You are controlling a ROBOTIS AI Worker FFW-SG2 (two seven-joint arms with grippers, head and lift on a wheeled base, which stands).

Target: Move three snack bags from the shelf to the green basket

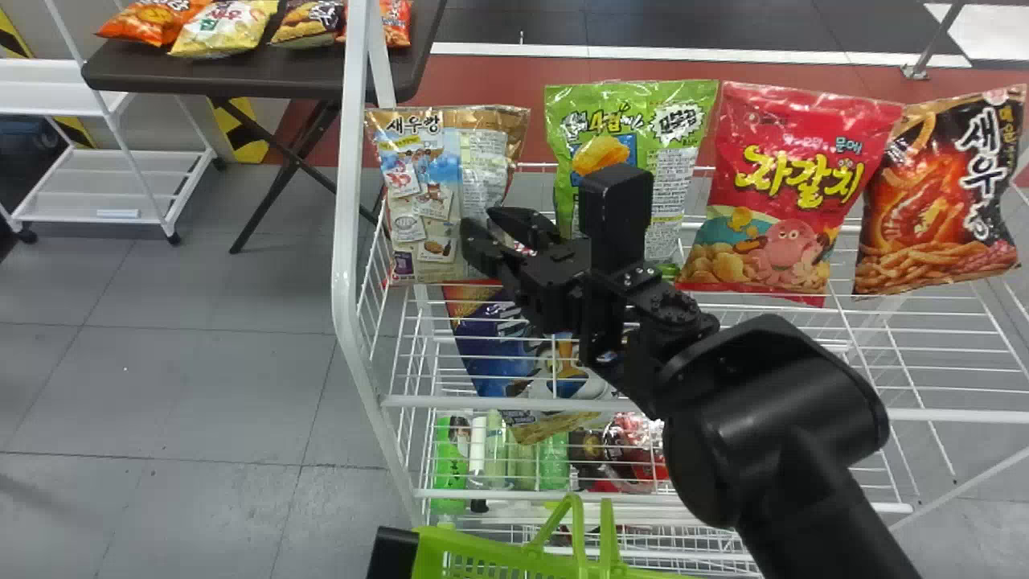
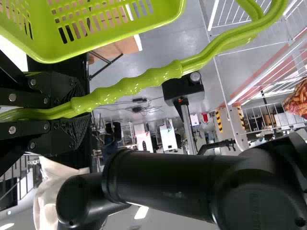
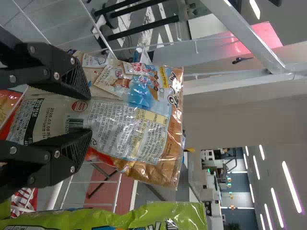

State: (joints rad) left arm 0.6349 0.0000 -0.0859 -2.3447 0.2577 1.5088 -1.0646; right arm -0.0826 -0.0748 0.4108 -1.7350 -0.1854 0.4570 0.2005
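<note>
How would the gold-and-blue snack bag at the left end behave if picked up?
The gold-and-blue snack bag would probably be light for its size, being a snack bag. Its creased film suggests it would crinkle and flex in the right gripper, and the glossy sheen hints at slipperiness. Standing tall, it might tip if nudged.

Head view looks down — wrist views sit close, sideways.

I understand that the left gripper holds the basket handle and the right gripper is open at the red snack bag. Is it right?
Only the colour is wrong: the head view shows the right gripper open at the beige-and-blue snack bag. The left gripper does hold the basket handle.
</note>
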